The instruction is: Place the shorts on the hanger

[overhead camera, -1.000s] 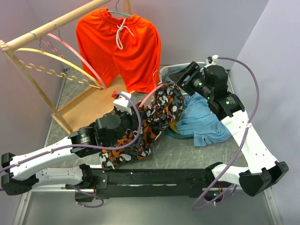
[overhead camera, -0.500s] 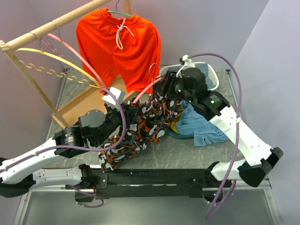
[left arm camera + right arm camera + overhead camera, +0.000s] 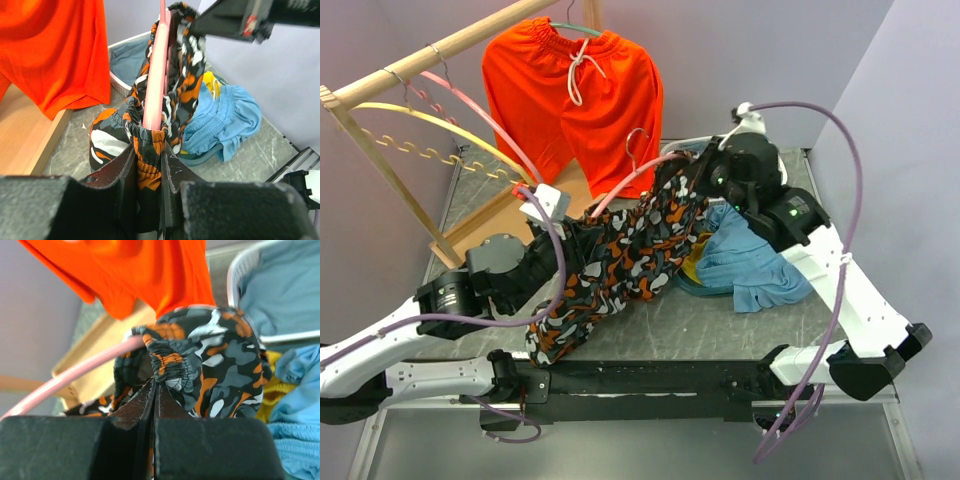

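Observation:
The camouflage-print shorts (image 3: 620, 262) are stretched slantwise above the table between my two grippers. The pale pink hanger (image 3: 625, 187) runs through their waistband, its metal hook sticking up at the far side. My left gripper (image 3: 582, 232) is shut on the near end of the waistband, with the hanger's arm (image 3: 157, 75) coming out of the bunched shorts (image 3: 148, 150) just above its jaws (image 3: 149, 159). My right gripper (image 3: 686, 172) is shut on the gathered waistband at the far end (image 3: 167, 365), and the pink hanger (image 3: 75, 372) emerges to the left of its jaws (image 3: 155, 386).
Plain orange shorts (image 3: 572, 92) hang from a wooden rack (image 3: 430, 55) at the back left, with a yellow hanger (image 3: 450, 125) and another pink one. Blue cloth (image 3: 752, 258) lies under the right arm. A white basket rim (image 3: 239, 271) is behind it.
My right gripper has shut on the far end of the waistband. The left arm drew back to the left, so the shorts and hanger now hang stretched out and raised.

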### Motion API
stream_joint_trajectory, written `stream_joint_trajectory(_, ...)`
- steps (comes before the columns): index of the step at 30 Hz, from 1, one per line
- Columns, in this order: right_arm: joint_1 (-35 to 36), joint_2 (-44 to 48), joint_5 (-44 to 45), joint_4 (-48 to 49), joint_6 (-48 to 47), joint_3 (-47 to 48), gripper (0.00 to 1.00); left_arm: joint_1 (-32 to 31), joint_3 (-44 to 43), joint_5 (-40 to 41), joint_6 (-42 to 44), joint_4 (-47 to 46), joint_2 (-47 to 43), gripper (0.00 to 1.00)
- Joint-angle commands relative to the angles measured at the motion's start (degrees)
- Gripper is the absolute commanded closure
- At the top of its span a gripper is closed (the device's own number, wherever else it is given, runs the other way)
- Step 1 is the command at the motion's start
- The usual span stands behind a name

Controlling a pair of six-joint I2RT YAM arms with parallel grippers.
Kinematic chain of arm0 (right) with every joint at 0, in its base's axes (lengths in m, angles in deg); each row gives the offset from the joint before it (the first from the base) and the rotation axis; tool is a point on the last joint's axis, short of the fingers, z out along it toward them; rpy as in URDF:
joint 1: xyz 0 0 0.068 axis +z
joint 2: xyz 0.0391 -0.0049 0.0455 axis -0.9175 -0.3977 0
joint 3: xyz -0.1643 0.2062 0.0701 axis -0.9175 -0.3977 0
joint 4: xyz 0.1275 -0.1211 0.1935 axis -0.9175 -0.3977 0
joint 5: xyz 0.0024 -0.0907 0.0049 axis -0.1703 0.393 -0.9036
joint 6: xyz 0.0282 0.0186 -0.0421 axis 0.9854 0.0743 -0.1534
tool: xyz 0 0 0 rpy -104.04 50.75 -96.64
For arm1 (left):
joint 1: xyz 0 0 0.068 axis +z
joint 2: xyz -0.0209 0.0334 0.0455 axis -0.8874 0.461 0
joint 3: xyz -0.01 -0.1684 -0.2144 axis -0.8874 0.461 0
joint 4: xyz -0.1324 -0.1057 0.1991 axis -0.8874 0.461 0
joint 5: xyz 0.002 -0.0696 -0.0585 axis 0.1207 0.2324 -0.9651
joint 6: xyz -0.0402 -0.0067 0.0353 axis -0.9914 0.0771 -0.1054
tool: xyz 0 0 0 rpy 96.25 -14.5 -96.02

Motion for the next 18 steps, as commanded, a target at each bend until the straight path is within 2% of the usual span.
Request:
stream_joint_trajectory(1, -0.5, 0.5, -5.7, 1.5, -0.3, 5.0, 0.90, 0.0, -1.2, 1.2, -0.4, -4.6, -2.4, 0.99)
stream_joint_trajectory(3, -0.3, 0.6, -6.6, 1.5, -0.2, 5.1, 0.67, 0.0, -1.2, 1.2, -0.9, -5.5, -2.9, 0.99)
stream_joint_trajectory(4, -0.3, 1.3, -6.4, 2.0, -0.2, 3.5, 0.49, 0.1, -0.6, 1.3, -1.1, -6.2, -3.4, 0.99)
stream_joint_trajectory(7, -0.5, 5.5, -4.3, 5.2, 0.1, -1.4, 0.28, 0.1, -0.5, 1.3, -1.3, -8.8, -4.9, 0.99)
stream_joint_trajectory(11, -3.2, 10.2, -2.8, 6.1, 3.8, -4.0, 0.16, 0.1, -2.4, 1.1, -1.2, -9.7, -5.5, 0.99)
stream_joint_trajectory(12, -7.0, 10.4, -3.4, 5.8, 5.0, -4.5, 0.15, 0.1, -2.6, 0.6, -0.9, -10.6, -5.7, 0.99)
stream_joint_trajectory(14, -12.2, 11.2, -9.5, 7.3, 8.6, -7.6, 0.14, 0.0, -3.5, -0.1, -0.7, -11.5, -6.2, 0.99)
stream_joint_trajectory(15, -16.9, 11.2, -12.1, 9.9, 9.8, -8.9, 0.14, 0.0, -3.9, -1.1, -0.5, -12.4, -6.3, 0.99)
stream_joint_trajectory(18, -22.4, 8.2, -18.8, 16.0, 14.1, -13.7, 0.14, 0.1, -5.7, -3.3, 0.2, -13.6, -6.3, 0.99)
